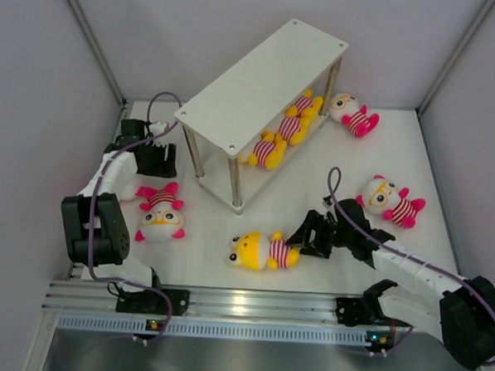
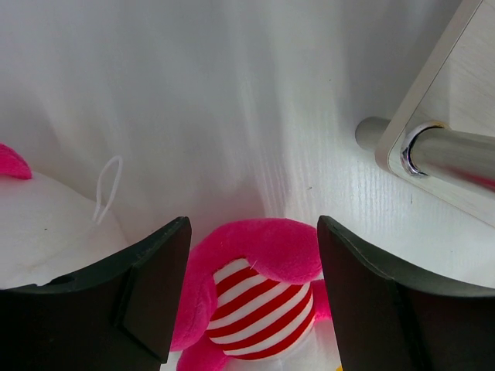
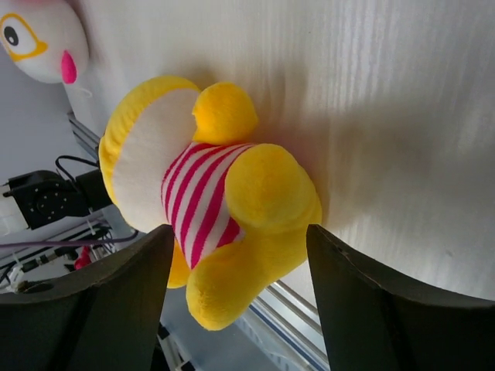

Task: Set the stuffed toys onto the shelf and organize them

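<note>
The shelf stands at the back middle, with three yellow stuffed toys lying on its lower board. My left gripper is open over a pink-limbed toy at the left. That toy's striped belly sits between the jaws, and neither presses it. My right gripper is open at the feet of a yellow toy lying front centre, its legs in the gap. Two more pink toys lie at the right and beside the shelf.
A shiny shelf post and board corner are close on the right of the left gripper. Grey walls enclose the white table on three sides. A metal rail runs along the near edge, by the yellow toy.
</note>
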### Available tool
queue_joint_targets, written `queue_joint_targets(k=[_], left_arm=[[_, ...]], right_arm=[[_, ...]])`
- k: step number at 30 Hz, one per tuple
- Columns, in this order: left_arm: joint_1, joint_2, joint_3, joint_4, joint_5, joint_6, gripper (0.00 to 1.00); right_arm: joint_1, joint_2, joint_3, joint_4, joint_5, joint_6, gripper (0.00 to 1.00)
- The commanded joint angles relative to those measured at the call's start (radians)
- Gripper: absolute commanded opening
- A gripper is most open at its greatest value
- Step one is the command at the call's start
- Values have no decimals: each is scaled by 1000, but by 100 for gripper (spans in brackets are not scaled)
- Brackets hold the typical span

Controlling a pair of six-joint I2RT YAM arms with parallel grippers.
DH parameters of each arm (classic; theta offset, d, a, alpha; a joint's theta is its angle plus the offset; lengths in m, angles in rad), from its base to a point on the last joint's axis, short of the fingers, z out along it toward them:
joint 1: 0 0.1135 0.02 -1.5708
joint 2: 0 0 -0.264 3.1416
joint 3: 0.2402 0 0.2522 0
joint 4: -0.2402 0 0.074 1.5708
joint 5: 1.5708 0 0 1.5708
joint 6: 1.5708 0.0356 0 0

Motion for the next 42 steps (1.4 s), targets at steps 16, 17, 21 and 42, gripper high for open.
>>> queue_joint_targets(k=[16,17,21,42], left_arm=[[-3,-13,79,-5,-146,77,73],[3,-13,88,-5,-164,82,73],[48,-2,134,-8,-163,66,74],[55,6,110,-8,-105,43,73]], right_arm=[[87,-18,151,-2,204,-15,0],[86,-47,175,-75,234,-38,0],[77,-173,280,-162,361,-69,0],[136,2,558,309,702,-293,0]])
